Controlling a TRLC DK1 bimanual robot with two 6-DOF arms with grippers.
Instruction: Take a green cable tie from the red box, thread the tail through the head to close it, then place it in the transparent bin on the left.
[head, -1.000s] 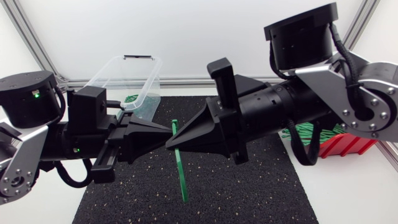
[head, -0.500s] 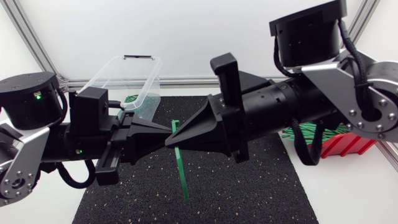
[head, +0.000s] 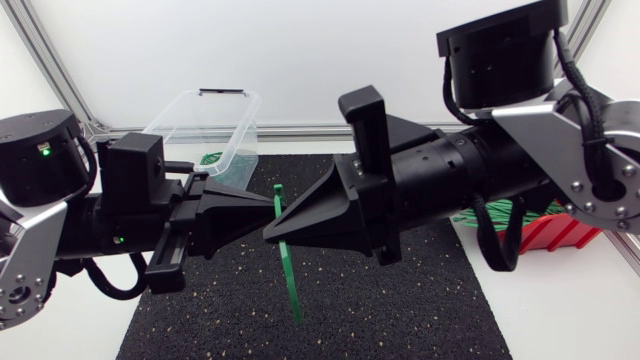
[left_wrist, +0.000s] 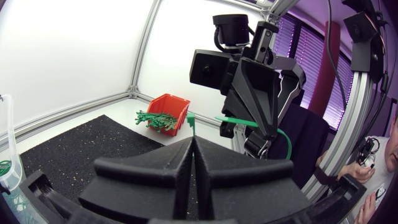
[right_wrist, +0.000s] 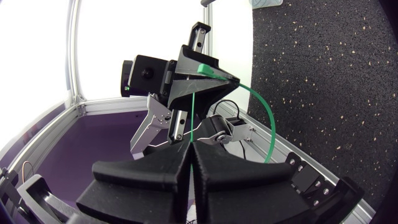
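Note:
A green cable tie (head: 291, 275) hangs above the mat, bent into a loop between my two grippers. My left gripper (head: 270, 203) is shut on its head end, which pokes out at the fingertips (left_wrist: 191, 118). Facing it, my right gripper (head: 270, 233) is shut on the thin tail (right_wrist: 193, 118). The loop (right_wrist: 266, 118) bows away from both grippers. The red box (head: 560, 232) with several green ties (head: 497, 212) sits at the right, partly behind my right arm. The transparent bin (head: 205, 125) stands at the back left.
A black speckled mat (head: 400, 310) covers the middle of the table. Some green ties (head: 213, 158) lie in the bin. Both arms meet tip to tip over the mat's centre. White table surface lies on either side of the mat.
Both arms barely moved. The tie's upper end rose a little. Both grippers stayed shut on the tie.

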